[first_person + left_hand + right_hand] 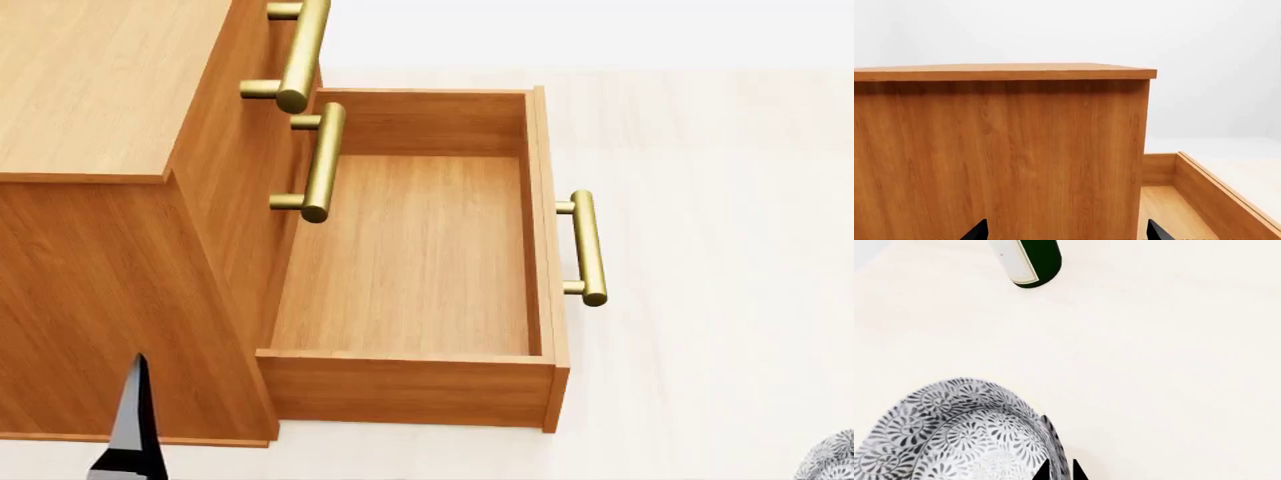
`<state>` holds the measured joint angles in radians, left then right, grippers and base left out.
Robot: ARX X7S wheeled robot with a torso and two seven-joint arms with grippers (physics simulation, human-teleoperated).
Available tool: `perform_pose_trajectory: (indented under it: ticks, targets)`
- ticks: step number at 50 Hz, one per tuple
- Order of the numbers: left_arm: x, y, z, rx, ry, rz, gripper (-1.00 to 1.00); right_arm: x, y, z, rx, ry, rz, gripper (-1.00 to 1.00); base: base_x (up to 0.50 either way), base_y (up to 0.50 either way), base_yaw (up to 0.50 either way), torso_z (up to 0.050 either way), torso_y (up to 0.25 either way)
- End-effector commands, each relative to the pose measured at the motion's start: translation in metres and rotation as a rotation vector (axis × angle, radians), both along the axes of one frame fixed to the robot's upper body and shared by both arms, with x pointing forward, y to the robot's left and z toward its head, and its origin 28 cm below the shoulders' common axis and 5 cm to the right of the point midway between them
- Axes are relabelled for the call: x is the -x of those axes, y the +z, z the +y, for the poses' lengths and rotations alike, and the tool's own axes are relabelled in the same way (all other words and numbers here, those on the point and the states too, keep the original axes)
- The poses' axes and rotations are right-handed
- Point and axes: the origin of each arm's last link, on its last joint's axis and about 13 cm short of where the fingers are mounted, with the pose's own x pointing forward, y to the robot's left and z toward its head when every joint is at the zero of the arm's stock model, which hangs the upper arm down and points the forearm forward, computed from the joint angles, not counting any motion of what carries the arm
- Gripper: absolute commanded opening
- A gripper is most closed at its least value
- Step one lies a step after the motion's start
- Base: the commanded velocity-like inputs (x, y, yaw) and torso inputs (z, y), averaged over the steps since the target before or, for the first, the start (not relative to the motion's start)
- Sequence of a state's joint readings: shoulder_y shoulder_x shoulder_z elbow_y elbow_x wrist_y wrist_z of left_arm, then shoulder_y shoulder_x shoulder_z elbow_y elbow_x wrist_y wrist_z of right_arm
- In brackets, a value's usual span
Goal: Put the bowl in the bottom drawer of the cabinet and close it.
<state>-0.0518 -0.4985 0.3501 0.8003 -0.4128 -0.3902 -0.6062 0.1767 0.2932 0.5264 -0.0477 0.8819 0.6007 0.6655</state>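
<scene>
Right wrist view: right gripper [1059, 474] apparently pinching bowl [954, 440] rim.

Bottom drawer [414, 260] right of cabinet [120, 250]

I'm seeing a pale cream floor [721, 380] carrying everything here. The cabinet [107, 290] is sitting directly on it, right in front of my left gripper [1064, 231], with the bottom drawer [414, 385] standing pulled out over the floor beside that gripper. Near my right gripper [1059, 473], a dark green cylindrical object with a white label [1026, 262] is standing on the floor, well ahead of the fingertips. I cannot tell whether the bowl [954, 440] at those fingertips is resting on the floor.
</scene>
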Motion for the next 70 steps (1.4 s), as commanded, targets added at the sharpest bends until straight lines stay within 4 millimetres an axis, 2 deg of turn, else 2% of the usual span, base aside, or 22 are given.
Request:
perform_pose_trajectory:
  ticks: [1,6,18,35,44,50,58,61,70]
  targets:
    - [0.001,0.005,-0.002,0.036,-0.029,-0.036,1.0,0.002,-0.008,0.001,-0.034,0.003,-0.008,-1.0,0.0,0.0,0.0,0.0,0.0]
    - [0.001,0.005,-0.002,0.035,-0.031,-0.036,1.0,0.002,0.005,0.002,-0.022,0.011,-0.039,-1.0,0.0,0.0,0.0,0.0,0.0]
    - [0.002,0.006,-0.002,0.034,-0.032,-0.036,1.0,0.003,0.058,0.012,0.022,0.065,-0.161,-1.0,0.0,0.0,0.0,0.0,0.0]
    - [0.001,0.006,-0.003,0.036,-0.034,-0.037,1.0,0.002,0.099,0.019,0.061,0.11,-0.25,-1.0,0.0,0.0,0.0,0.0,0.0]
    - [0.001,0.005,-0.003,0.037,-0.033,-0.035,1.0,-0.004,0.134,0.023,0.108,0.147,-0.251,-1.0,0.0,0.0,0.0,0.0,0.0]
    - [0.002,0.006,-0.003,0.038,-0.033,-0.035,1.0,-0.012,0.157,0.025,0.141,0.178,-0.248,-1.0,0.0,0.0,0.0,0.0,0.0]
    - [0.002,0.006,-0.003,0.036,-0.032,-0.034,1.0,-0.033,0.18,0.022,0.14,0.189,-0.231,-1.0,0.0,0.0,0.0,0.0,0.0]
    - [0.001,0.005,-0.003,0.035,-0.032,-0.031,1.0,-0.04,0.194,0.022,0.144,0.202,-0.229,-1.0,0.0,0.0,0.0,0.0,0.0]
    - [0.001,0.005,-0.002,0.035,-0.031,-0.03,1.0,-0.059,0.214,0.031,0.112,0.305,-0.19,-1.0,0.0,0.0,0.0,0.0,0.0]
